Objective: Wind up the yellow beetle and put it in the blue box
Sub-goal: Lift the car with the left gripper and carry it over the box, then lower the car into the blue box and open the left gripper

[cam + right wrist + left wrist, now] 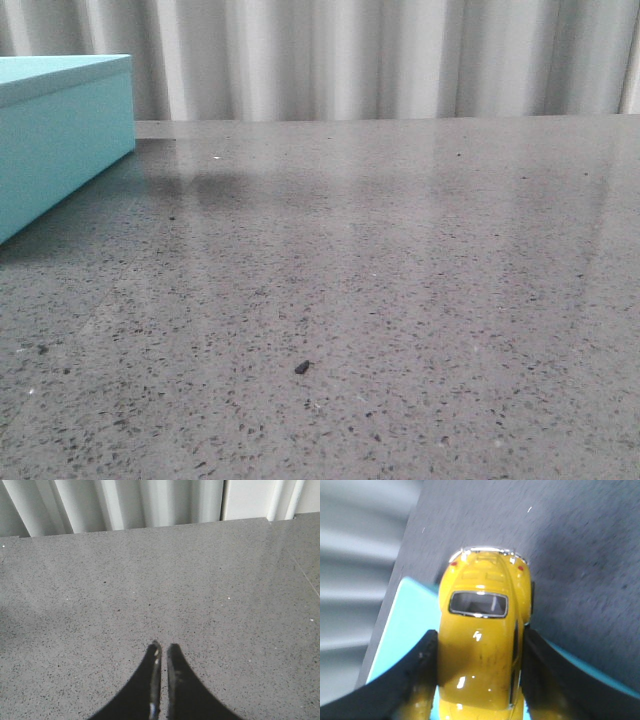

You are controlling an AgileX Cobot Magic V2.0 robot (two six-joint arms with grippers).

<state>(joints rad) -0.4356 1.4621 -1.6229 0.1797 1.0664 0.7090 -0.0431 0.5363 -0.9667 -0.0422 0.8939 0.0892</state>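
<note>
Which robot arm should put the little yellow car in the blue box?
The left. Its gripper already holds the small glossy yellow toy beetle car above the large light blue box. The right gripper is shut and empty.

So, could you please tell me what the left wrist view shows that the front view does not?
Only the left wrist view shows the yellow beetle, gripped between the left gripper's fingers above the blue box. Only the front view shows the box's side wall and a small dark speck on the table. Both show the box, the grey table and the pale curtain.
</note>
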